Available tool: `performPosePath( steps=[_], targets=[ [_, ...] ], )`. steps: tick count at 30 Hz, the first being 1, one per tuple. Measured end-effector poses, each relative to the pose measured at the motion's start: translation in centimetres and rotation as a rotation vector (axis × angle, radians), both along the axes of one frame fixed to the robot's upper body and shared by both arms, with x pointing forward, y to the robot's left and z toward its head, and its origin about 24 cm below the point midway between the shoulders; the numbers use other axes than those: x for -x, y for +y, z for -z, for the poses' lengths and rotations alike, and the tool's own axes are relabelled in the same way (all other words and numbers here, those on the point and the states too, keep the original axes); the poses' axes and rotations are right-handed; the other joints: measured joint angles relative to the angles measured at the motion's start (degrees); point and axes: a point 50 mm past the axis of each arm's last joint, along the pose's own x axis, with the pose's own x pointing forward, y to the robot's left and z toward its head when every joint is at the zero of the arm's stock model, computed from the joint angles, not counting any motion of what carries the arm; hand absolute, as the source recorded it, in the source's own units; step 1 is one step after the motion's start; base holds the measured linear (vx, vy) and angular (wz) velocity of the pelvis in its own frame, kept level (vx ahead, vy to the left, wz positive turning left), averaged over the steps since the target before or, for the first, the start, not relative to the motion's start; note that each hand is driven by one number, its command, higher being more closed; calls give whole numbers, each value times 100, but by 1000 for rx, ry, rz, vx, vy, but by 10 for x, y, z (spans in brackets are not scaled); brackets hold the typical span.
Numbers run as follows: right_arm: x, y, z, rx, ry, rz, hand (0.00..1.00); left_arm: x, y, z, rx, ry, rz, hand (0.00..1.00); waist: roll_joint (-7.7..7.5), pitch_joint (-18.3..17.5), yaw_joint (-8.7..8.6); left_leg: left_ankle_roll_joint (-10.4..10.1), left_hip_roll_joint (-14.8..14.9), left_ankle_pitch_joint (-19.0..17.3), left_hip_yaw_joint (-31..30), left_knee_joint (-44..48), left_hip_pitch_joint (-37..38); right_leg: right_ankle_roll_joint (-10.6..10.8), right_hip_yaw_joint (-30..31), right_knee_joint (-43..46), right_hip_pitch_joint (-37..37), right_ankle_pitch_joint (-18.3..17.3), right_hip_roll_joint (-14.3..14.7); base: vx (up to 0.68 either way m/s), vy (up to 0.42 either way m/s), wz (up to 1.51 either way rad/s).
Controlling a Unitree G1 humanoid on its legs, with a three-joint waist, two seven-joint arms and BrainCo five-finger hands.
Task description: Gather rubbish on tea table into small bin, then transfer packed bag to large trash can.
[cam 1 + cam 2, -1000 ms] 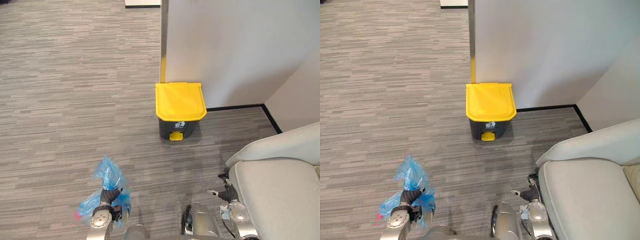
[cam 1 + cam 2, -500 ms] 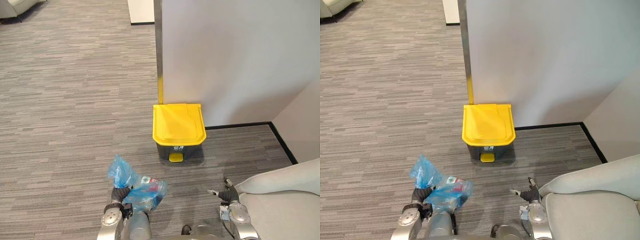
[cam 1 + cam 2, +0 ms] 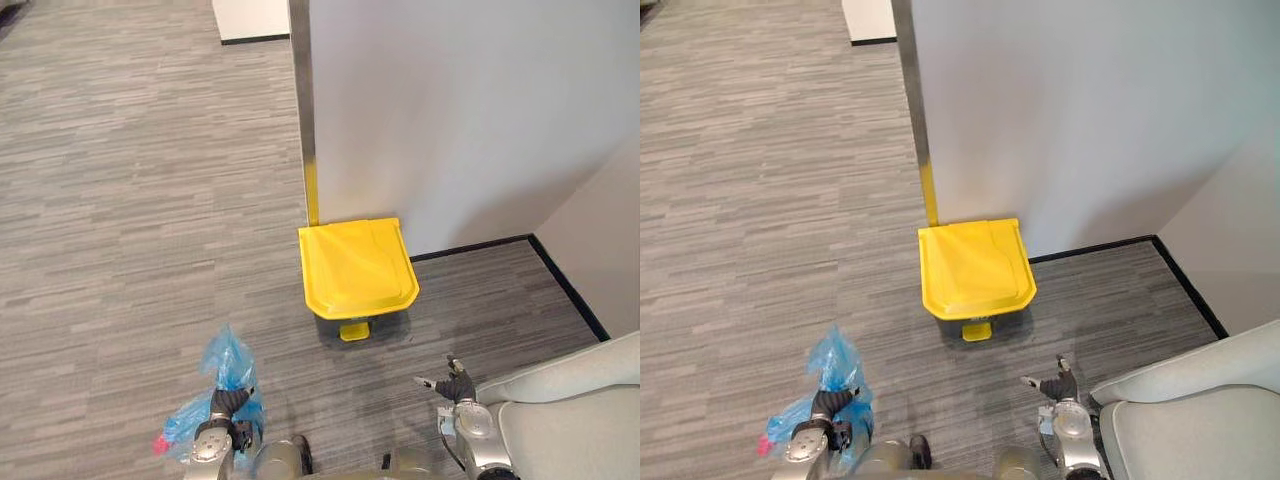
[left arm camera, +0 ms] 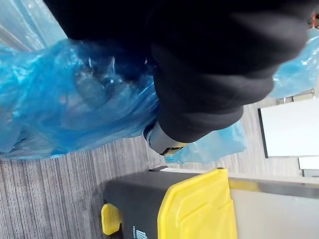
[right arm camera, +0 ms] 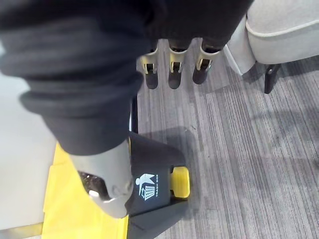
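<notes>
The robot's left hand [image 3: 227, 405] has its fingers curled tight round the gathered neck of a blue rubbish bag [image 3: 181, 432]. The knotted top of the bag puffs up just beyond the hand, and the fuller part hangs below it and to its outer side, off the grey striped carpet [image 3: 120, 200]. In the left wrist view the crinkled blue plastic [image 4: 60, 104] presses right against the hand's dark cover. Something small and red shows at the bag's lowest corner; what it is cannot be told.

The right hand [image 3: 456, 386] holds nothing. Its fingers [image 5: 172, 69] are straight and spread slightly apart, with the thumb out to the side.

A dark trash can [image 3: 356, 325] with a yellow lid [image 3: 358, 268] stands ahead of both hands, forward and inward of the left hand and forward and inward of the right. The lid is down. A yellow foot pedal [image 3: 353, 331] juts from the base on the side nearest the hands. The can stands close in front of a pale wall [image 3: 450, 100].

A light grey armchair [image 3: 580, 420] sits just beside the right hand, on its outer side.
</notes>
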Motion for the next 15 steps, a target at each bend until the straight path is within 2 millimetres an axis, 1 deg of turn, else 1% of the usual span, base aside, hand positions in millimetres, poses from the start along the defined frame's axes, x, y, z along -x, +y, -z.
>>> performPosePath(
  steps=[1, 2, 3, 4, 5, 6, 7, 8, 9, 11, 13, 15],
  targets=[
    [0, 1, 0, 0, 3, -4, 0, 0, 0, 0, -2, 0, 0, 100, -15, -11, -12, -9, 0, 0, -18, 5, 9, -60, -25, -12, -90, -131, 6, 185, -60, 24],
    [-1, 2, 0, 3, 2, -18, 0, -1, 2, -1, -7, -3, 1, 100, -58, -34, -95, -22, 43, 5, -67, 12, 32, -248, -85, -143, -277, -293, 71, 175, -120, 39],
    [-1, 2, 0, 7, 4, -21, 0, -4, 3, -1, -10, -5, 2, 100, -54, -32, -115, -55, 92, 20, -157, 7, 98, -351, -102, -674, -437, -306, 269, 183, -137, 47],
    [-1, 2, 0, 7, 6, -21, 0, -4, 4, -1, -12, -2, 2, 100, -84, -49, -138, -106, 83, 6, -220, 27, 103, -421, -92, -1087, -439, -192, 335, 198, -144, 55],
    [2, 0, 2, 9, 20, -19, 0, -4, 7, 0, -20, 4, -7, 100, -224, -98, -188, -252, -58, -65, -395, 88, 121, -586, -59, -1768, -374, 376, 362, 172, -109, 43],
    [3, -5, 3, 21, 33, -15, 0, -3, 3, 3, -6, 19, -9, 100, -102, -100, -214, -296, 18, -93, -519, 87, 150, -616, -137, -1776, -277, 396, 426, 213, -114, 32],
    [4, -11, 3, 36, 43, -11, 0, -2, -4, 6, 18, 25, -14, 100, 70, -154, -197, -341, 150, -68, -548, 35, 152, -668, -174, -2023, -163, 432, 510, 205, -87, 5],
    [4, -14, 3, 42, 45, -9, 0, -3, -8, 6, 31, 23, -16, 100, 182, -175, -184, -369, 233, -54, -559, -26, 159, -717, -227, -2181, -97, 485, 593, 204, -116, 9],
    [6, -15, 4, 43, 54, -5, 0, -3, -12, 7, 42, 20, -17, 100, 268, -202, -207, -412, 298, -24, -672, -157, 177, -755, -316, -2380, -5, 542, 680, 144, -102, 11],
    [11, -16, 8, 36, 74, 13, 0, -6, -13, 6, 47, 13, -13, 100, 294, -218, -211, -530, 383, 53, -831, -381, 292, -804, -407, -2569, 133, 586, 790, 97, -111, 14],
    [16, -21, 9, 40, 88, 28, 0, -7, -14, 6, 50, 11, -8, 100, 297, -221, -221, -561, 431, 74, -904, -526, 384, -822, -460, -2700, 283, 600, 851, 48, -73, 11],
    [21, -26, 12, 42, 107, 48, 0, -7, -15, 10, 55, 34, -4, 100, 298, -224, -226, -566, 422, 161, -1010, -603, 411, -801, -511, -2997, 451, 751, 856, 5, 1, 12]
  ],
)
